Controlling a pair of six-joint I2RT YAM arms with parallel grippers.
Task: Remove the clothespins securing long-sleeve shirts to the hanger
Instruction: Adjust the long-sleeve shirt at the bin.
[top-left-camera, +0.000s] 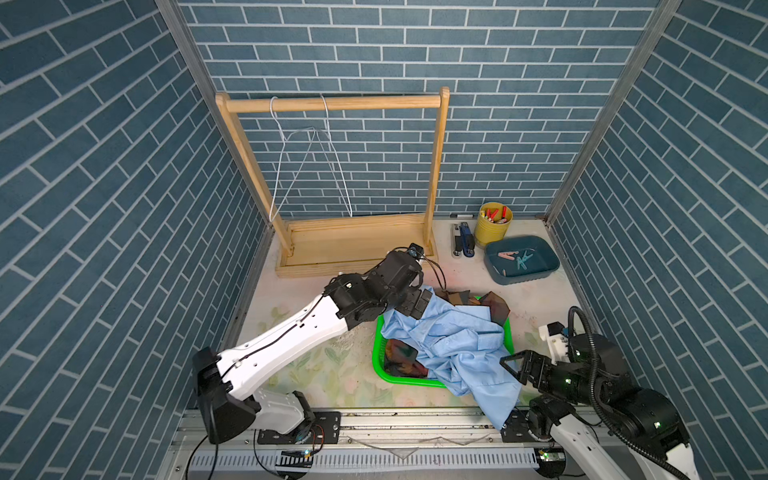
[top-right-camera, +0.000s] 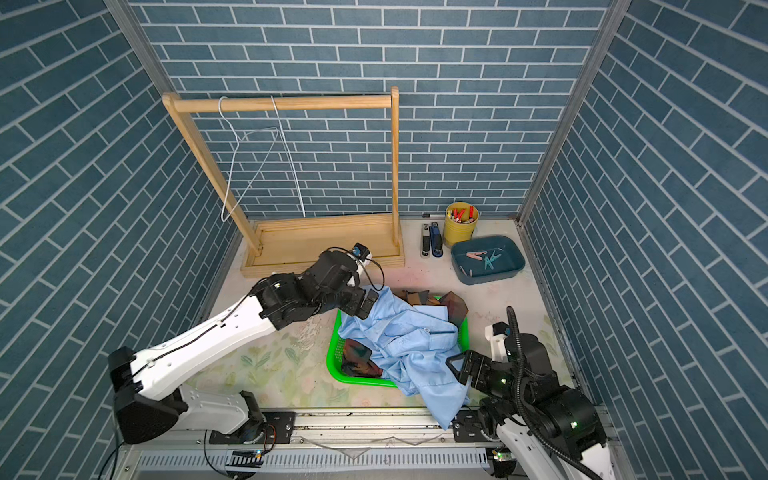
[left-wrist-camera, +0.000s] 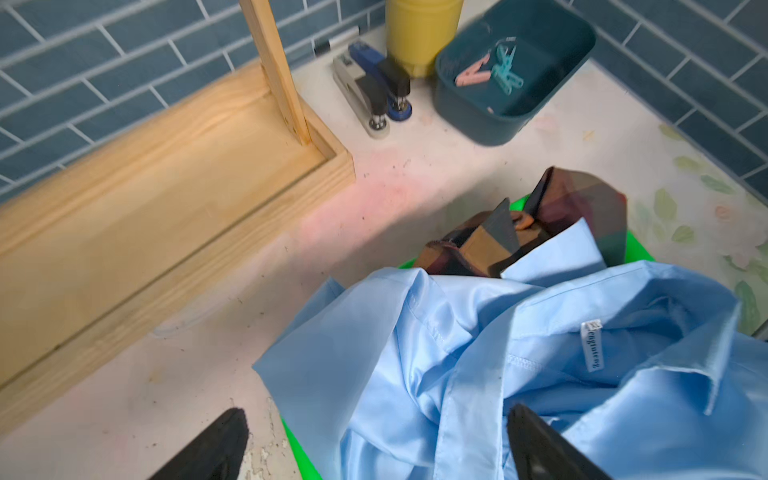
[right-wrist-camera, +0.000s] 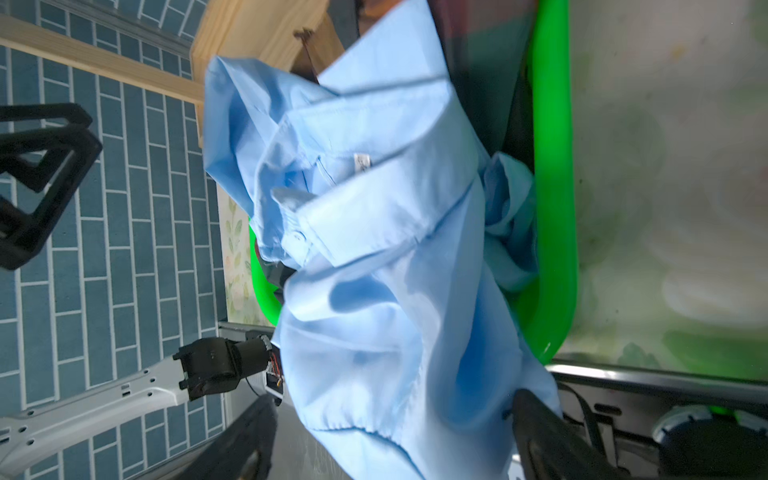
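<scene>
A wooden rack (top-left-camera: 353, 243) stands at the back of the surface (top-left-camera: 316, 365), with two wire hangers (top-left-camera: 311, 166) on its rail. The pale blue shirt (top-left-camera: 457, 340) lies crumpled over a green basket (top-left-camera: 376, 349), one end spilling past the surface's front edge. The dark plaid shirt (top-left-camera: 496, 309) sits beneath it in the basket. The left claw (top-left-camera: 420, 305) hovers open over the blue shirt's far corner. The right claw (top-left-camera: 517, 370) is open too, with blue cloth between its fingers (right-wrist-camera: 249, 436). The clothespins (top-left-camera: 515, 258), pink and teal, lie in a blue tray (top-left-camera: 519, 281) at the back right.
</scene>
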